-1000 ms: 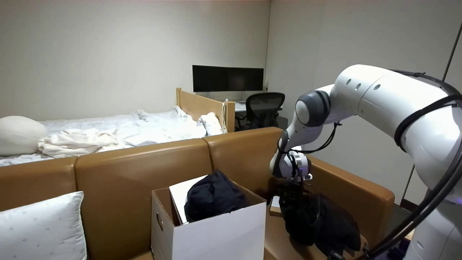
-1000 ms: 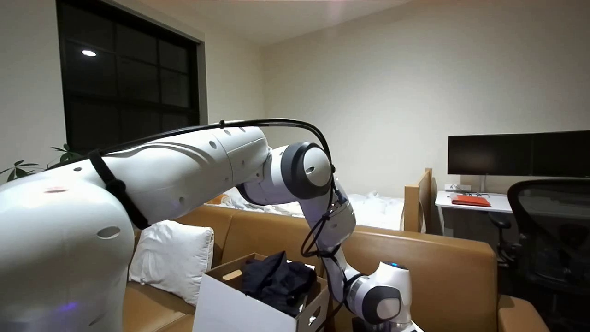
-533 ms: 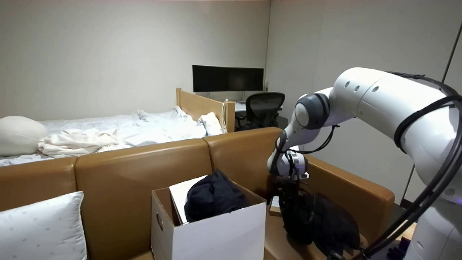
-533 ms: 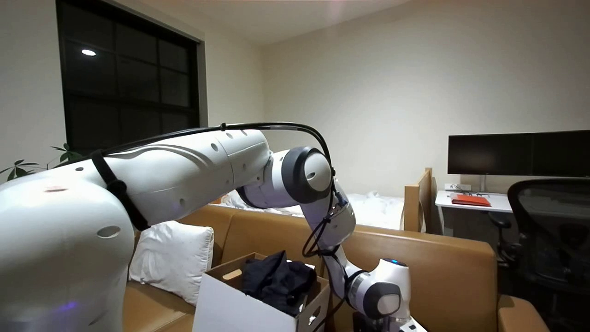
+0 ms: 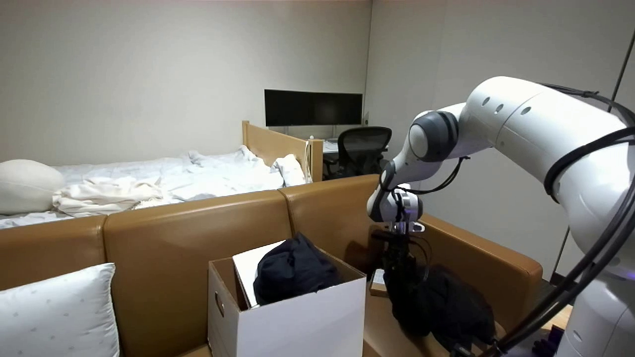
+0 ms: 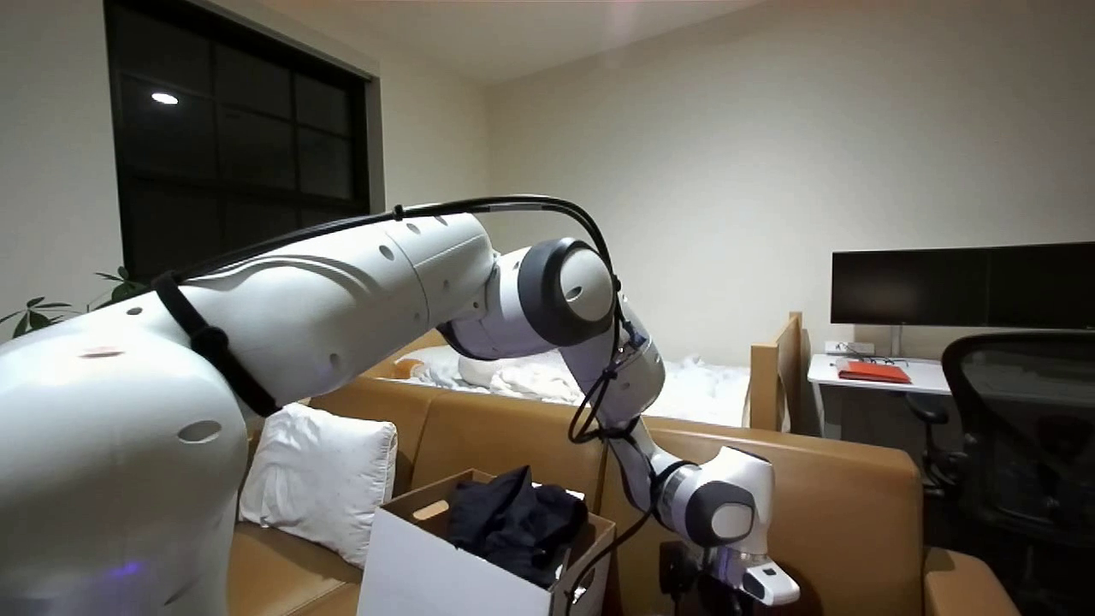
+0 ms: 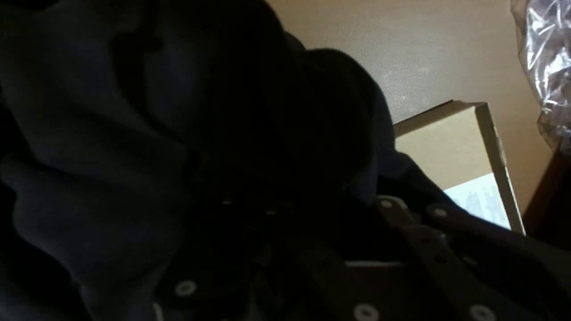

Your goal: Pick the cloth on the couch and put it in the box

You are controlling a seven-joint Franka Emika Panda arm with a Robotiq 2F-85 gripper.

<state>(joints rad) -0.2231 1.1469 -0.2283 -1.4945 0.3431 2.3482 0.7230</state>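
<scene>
The black cloth [image 5: 456, 307] lies bunched on the brown couch [image 5: 198, 223], by its armrest. In the wrist view the cloth [image 7: 111, 178] fills the left and middle of the picture. My gripper [image 5: 399, 270] points down at the cloth's end, where fabric rises to the fingers. Seen from the wrist, the gripper [image 7: 308, 207] is shut with dark fabric bunched at its jaws; the fingertips are lost in shadow. The white box [image 5: 297, 327] stands on the couch beside the cloth, and its open top also shows in an exterior view [image 6: 453, 565].
Dark fabric [image 5: 297, 272] and a white panel [image 5: 244, 263] fill much of the box. A small cardboard carton [image 7: 441, 147] lies beside the cloth, near a clear plastic bag [image 7: 551, 62]. The couch backrest [image 6: 838, 505] rises behind the gripper. A white pillow [image 6: 321, 488] leans farther along.
The arm dipped slightly, then rose, lifting the gripper. Its jaws have shut, and the cloth's near end is drawn up a little with it. The box and its contents have not moved.
</scene>
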